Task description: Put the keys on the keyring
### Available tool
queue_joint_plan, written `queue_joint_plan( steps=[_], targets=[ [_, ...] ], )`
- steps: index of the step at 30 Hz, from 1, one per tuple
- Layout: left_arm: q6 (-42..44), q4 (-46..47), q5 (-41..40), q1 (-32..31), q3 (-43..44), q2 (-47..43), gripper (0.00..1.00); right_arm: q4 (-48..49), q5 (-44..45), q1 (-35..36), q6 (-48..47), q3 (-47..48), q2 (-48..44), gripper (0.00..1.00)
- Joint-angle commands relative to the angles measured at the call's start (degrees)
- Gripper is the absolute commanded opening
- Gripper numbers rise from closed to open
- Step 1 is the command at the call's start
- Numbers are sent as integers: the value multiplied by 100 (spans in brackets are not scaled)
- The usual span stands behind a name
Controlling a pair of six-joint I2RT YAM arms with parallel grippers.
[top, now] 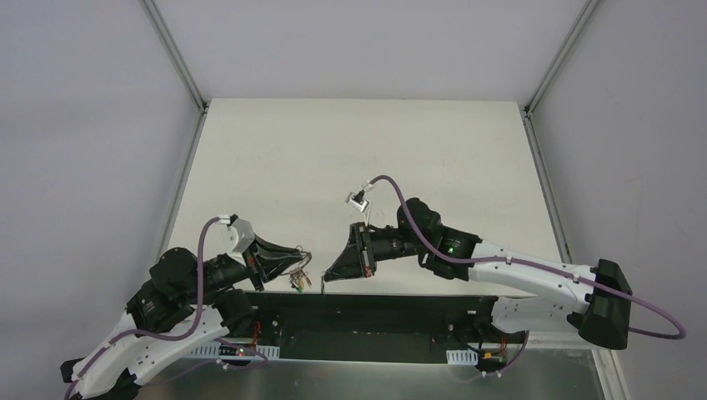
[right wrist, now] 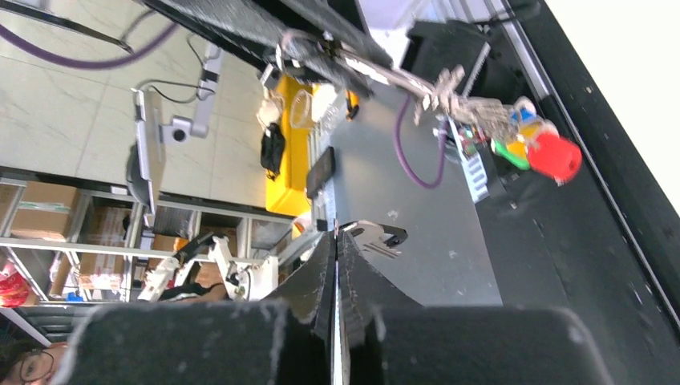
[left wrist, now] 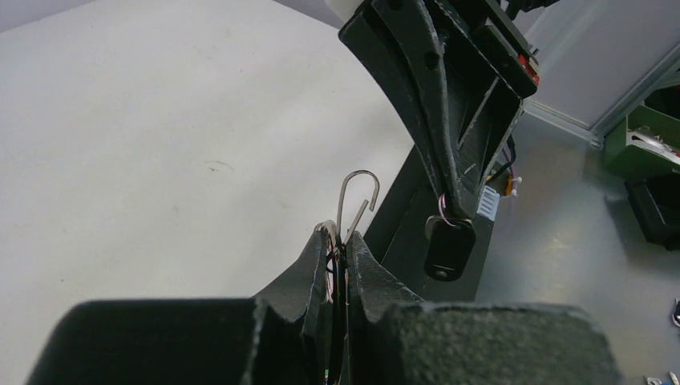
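My left gripper is shut on the keyring; its open wire hook sticks up past the fingertips in the left wrist view. A bunch of keys hangs from it, with a green head, a red head, and yellow and blue heads. My right gripper is shut on the black-headed key, a short way to the right of the hook. In the right wrist view the key pokes out beside the fingertips.
Both grippers hover over the table's near edge, above the black base rail. The white tabletop stretches away behind them. A metal shelf lies below the rail.
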Motion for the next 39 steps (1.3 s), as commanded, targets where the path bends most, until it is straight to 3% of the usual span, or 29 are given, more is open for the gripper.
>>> queue_joint_plan(
  steps=[1,13,39],
  targets=[
    [148,767,331,-3,-44,-108,0,1470,316,175,559,98,104,0],
    [203,1520,482,-3,-402,-393,0,3092,986,324,1663,-96,635,0],
    [223,1788,793,88,-573,-591,0,3870,1188,323,1944,-86,822,0]
  ],
)
